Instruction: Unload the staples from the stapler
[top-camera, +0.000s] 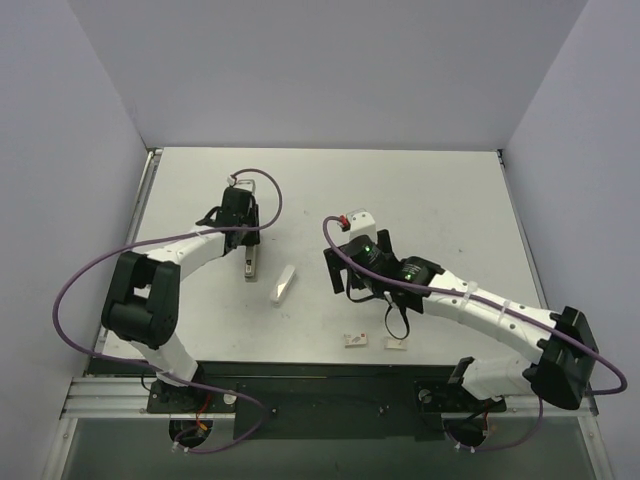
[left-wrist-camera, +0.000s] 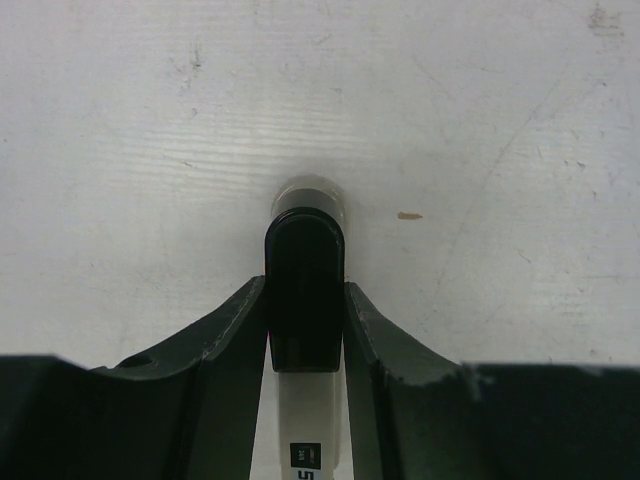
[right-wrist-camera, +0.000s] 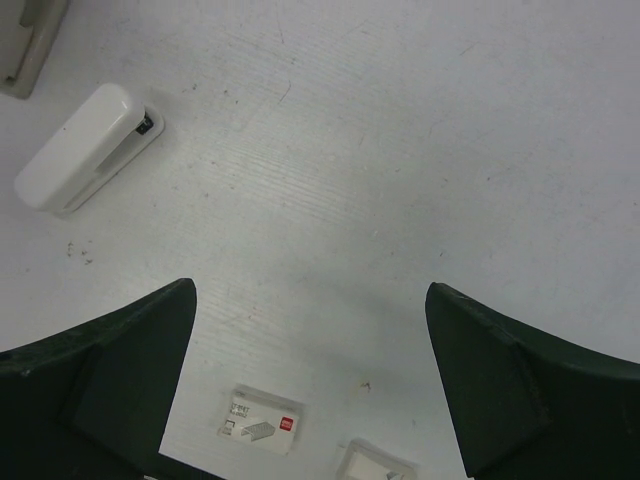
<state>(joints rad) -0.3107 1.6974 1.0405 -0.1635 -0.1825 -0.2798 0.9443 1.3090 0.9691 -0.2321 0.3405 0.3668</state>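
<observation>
Left gripper, top view: it sits over the left half of the table with its tips at a short grey-and-dark piece. The grip itself is too small to read from here. Stapler lies flat on the table just right of that piece, apart from it, angled, roughly mid-table between the two arms. No gripper touches it. Right gripper hangs right of the stapler, well clear, with its jaws wide. Two small flat packets lie near the front edge, below the right gripper.

Left wrist view: left gripper is pinching a narrow piece, black rounded end away from the camera, white body with a small label toward it. Both fingers press flush against its sides. Cannot tell what the piece is. Tiny tan speck on the table to the right, too small to identify.

Right wrist view: right gripper is spread wide, with nothing in its grip. Stapler is at upper left, white, lying flat, with a small black part showing at one end, well away from the fingers. Grey edge of another object is cut off at the top left corner. One packet with a red mark lies low between the fingers. A second packet is cropped at the bottom edge.
</observation>
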